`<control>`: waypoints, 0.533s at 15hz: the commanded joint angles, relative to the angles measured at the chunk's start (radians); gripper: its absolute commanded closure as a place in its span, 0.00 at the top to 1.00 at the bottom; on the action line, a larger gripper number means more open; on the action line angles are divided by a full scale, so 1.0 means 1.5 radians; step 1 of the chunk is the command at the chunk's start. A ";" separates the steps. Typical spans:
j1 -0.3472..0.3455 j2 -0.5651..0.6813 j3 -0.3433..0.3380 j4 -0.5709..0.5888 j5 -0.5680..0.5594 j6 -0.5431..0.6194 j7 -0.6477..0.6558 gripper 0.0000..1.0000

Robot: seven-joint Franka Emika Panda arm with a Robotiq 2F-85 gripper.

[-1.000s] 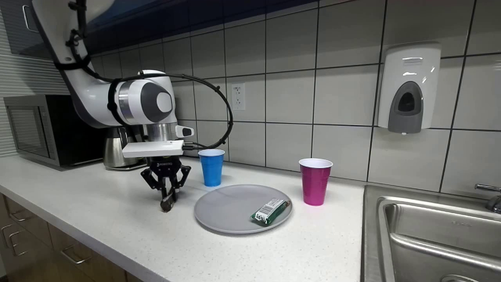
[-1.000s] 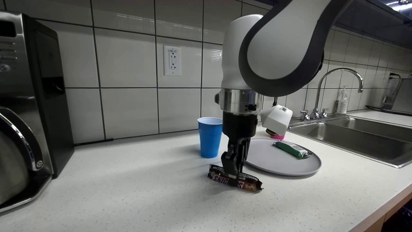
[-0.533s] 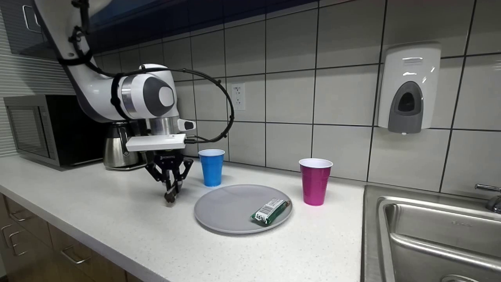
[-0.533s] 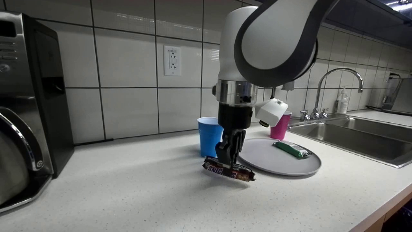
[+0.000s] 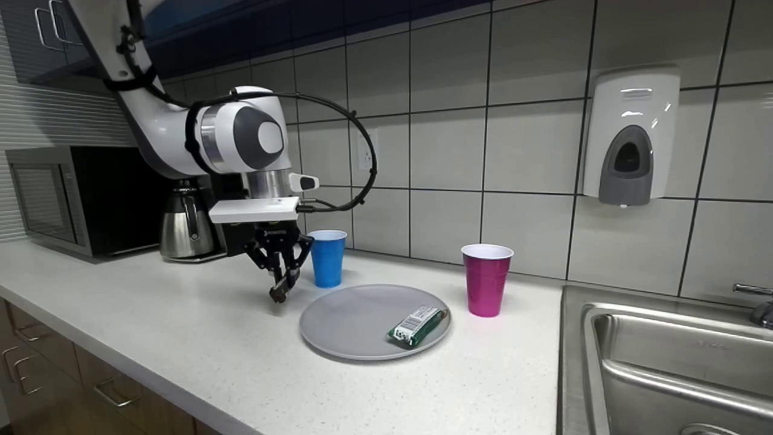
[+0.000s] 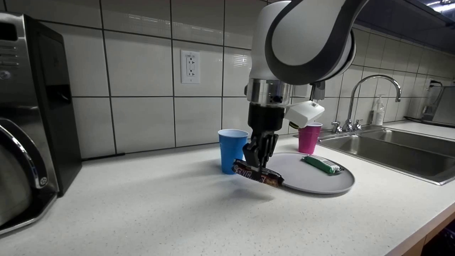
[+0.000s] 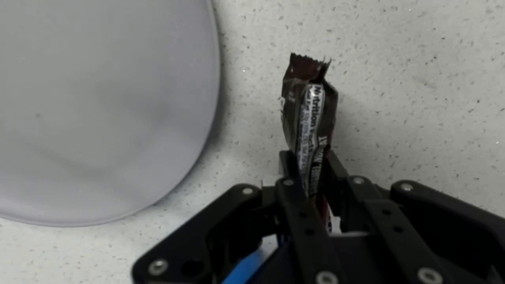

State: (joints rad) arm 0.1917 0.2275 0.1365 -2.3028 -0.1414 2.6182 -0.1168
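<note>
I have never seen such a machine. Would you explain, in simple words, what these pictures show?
The machine is a robot arm with a two-fingered hand. The wide pictures come from two cameras outside it; the close one looks down from its wrist. The hand is closed on a Snickers bar, holding it above the counter. On the counter are a blue cup, a pink cup and a gray plate; on that plate lies a green-wrapped bar.

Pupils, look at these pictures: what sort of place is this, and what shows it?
Most likely a kitchen, perhaps a shared one: a steel sink is set into the counter, a microwave stands farther along, and a white dispenser hangs on the tiled wall.
</note>
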 commanded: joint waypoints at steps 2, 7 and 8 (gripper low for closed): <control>-0.024 -0.031 -0.013 -0.012 0.012 -0.007 0.031 0.05; -0.043 -0.033 -0.035 -0.011 0.024 -0.007 0.059 0.05; -0.047 -0.032 -0.038 -0.010 0.028 -0.006 0.061 0.05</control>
State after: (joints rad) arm 0.1420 0.2107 0.0847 -2.3030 -0.1187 2.6182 -0.0540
